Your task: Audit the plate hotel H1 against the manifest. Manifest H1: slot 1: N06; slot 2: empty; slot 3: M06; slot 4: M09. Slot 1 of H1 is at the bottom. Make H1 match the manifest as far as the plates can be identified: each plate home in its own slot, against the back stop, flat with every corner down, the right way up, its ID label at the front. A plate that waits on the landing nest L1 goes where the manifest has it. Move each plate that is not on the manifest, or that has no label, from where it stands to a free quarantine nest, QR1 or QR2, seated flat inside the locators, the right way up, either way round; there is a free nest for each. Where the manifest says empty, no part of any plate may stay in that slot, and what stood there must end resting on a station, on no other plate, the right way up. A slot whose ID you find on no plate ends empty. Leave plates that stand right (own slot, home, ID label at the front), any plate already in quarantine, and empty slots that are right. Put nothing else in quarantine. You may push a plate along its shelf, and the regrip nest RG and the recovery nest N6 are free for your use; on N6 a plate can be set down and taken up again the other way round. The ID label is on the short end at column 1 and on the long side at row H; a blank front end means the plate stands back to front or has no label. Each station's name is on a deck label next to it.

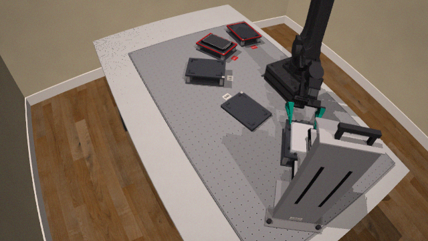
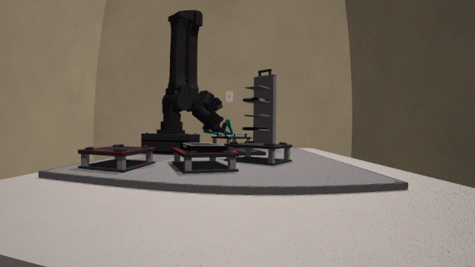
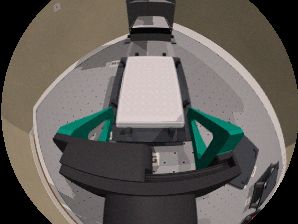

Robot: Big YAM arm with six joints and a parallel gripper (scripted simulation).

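Observation:
A white plate (image 1: 298,135) (image 3: 152,92) lies flat on the landing nest (image 1: 286,152) in front of the plate hotel H1 (image 1: 328,174) (image 2: 268,107). My gripper (image 1: 304,113) (image 2: 224,127) (image 3: 150,111) is open wide. Its green fingers stand either side of the plate's near end, clear of it. In the exterior view, two of the hotel's shelves look dark and thick, as if they bear plates, one (image 2: 255,99) second from the top and one (image 2: 255,128) at the bottom. The other two shelves look thin and bare. No labels can be read.
A red-rimmed quarantine nest (image 1: 200,43) (image 2: 178,151) holds a dark plate (image 1: 217,41) (image 2: 203,145). The second red-rimmed nest (image 1: 244,31) (image 2: 113,152) is bare. A raised dark nest (image 1: 204,68) and a flat dark nest (image 1: 245,110) lie mid-deck. The arm's base (image 1: 284,78) stands beside the hotel.

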